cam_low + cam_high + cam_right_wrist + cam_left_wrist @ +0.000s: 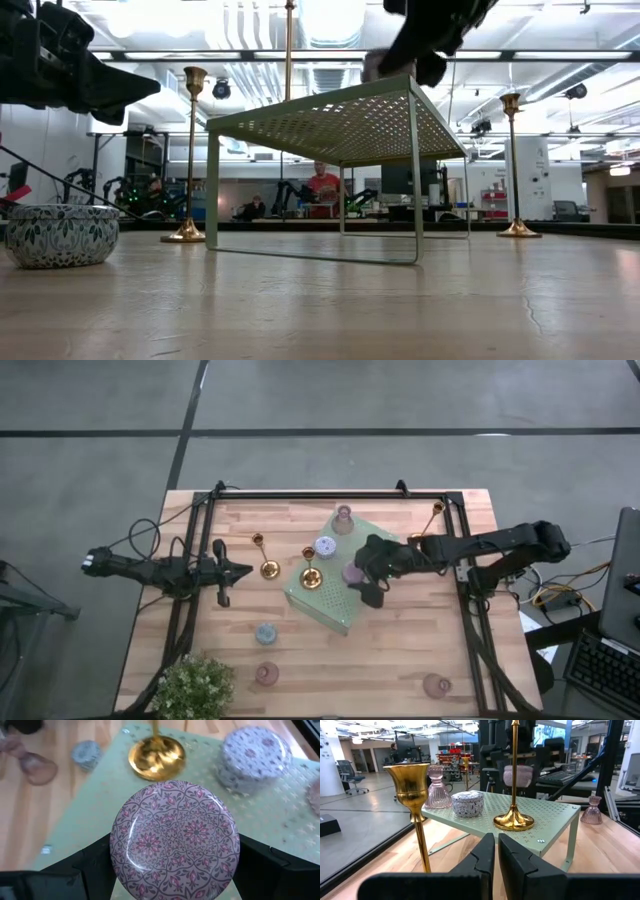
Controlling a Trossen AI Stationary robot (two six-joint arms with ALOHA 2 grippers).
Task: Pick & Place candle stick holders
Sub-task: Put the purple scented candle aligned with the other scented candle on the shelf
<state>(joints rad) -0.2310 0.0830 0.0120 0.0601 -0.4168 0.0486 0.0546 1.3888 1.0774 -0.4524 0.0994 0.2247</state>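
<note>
My right gripper (pixel 362 574) is part open around a squat round pink patterned holder (pixel 175 837), above the right part of the pale-green dotted stand (pixel 330 605). On the stand are a gold candlestick (pixel 309 575), a lilac round holder (pixel 325 547) and a pink glass holder (pixel 343 518). Another gold candlestick (pixel 266 566) stands on its flared base on the table, just in front of my left gripper (pixel 238 570), which is shut and holds nothing. A third gold candlestick (pixel 432 520) stands at the far right. My right gripper pinches the pink round holder by its opposite side walls (pixel 119 857), one finger (pixel 92 862) on each side. The fingers come from the table's right, slanting down. The holder is lifted clear above the stand (pixel 75 815), patterned top up.
On the near part of the table rest a pale blue round holder (pixel 266 633), a pink glass holder (pixel 266 673) and another pink one (pixel 436 684). A leafy plant (pixel 195 685) stands at the near left corner. A black frame (pixel 330 495) borders the table.
</note>
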